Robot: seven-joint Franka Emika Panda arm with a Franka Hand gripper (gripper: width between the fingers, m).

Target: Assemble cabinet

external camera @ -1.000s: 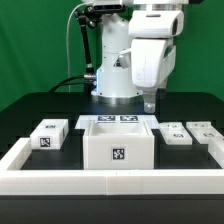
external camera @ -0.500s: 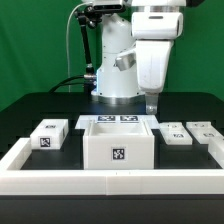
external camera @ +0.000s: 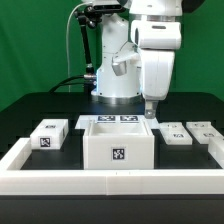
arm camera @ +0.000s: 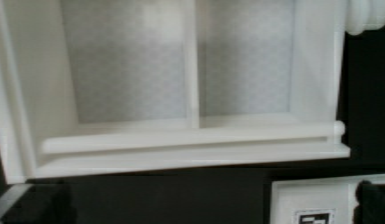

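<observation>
Dark bench [external camera: 30,112], green backdrop, white arm at the back; the gripper [external camera: 150,108] hangs nose-down over the cabinet body's far corner on the exterior view's right, clear of the rim; whether the jaws are apart or together I cannot tell from either view, though nothing shows between them, so I judge them empty. Straight below, the wrist view looks into the cabinet body [arm camera: 189,80]: an open white shell, one divider down the middle, both bays bare. On the exterior view the cabinet body [external camera: 117,146] sits mid-bench, its tagged face towards the camera; one small tagged block [external camera: 47,135] lies apart from it on the exterior view's left; two flatter tagged blocks [external camera: 177,135] [external camera: 205,131] lie apart on the exterior view's right, side by side. Before them the long white rail [external camera: 110,181] borders the front. Progress, as I read it: nothing fitted to the body; every loose part waits on the bench; picking, placing and fastening all lie ahead.
</observation>
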